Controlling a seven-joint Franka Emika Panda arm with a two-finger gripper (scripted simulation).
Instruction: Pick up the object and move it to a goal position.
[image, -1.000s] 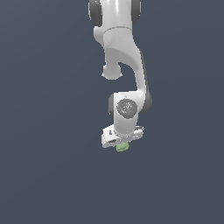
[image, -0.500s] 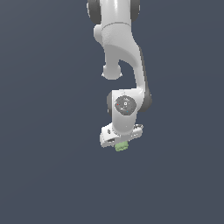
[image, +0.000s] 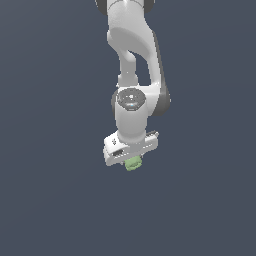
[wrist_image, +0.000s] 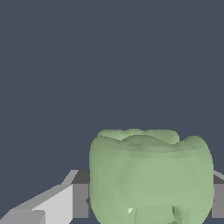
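In the exterior view the white arm (image: 134, 75) drops from 12 o'clock, its upper links cut off by the frame edge. Under its wrist, at about 6 o'clock from the round joint, sits the gripper (image: 132, 161), and the pale green object (image: 133, 163) peeks out beneath the white hand, mostly hidden by it; the fingers themselves are hard to make out there. In the wrist view the object (wrist_image: 151, 175) fills the frame toward 5 o'clock, its lower part cut off, with a grey finger (wrist_image: 80, 199) touching its flank at 9 o'clock and the opposite finger (wrist_image: 217, 199) at 3 o'clock. The jaws pinch the object between them. Around it there is only a plain dark backdrop.
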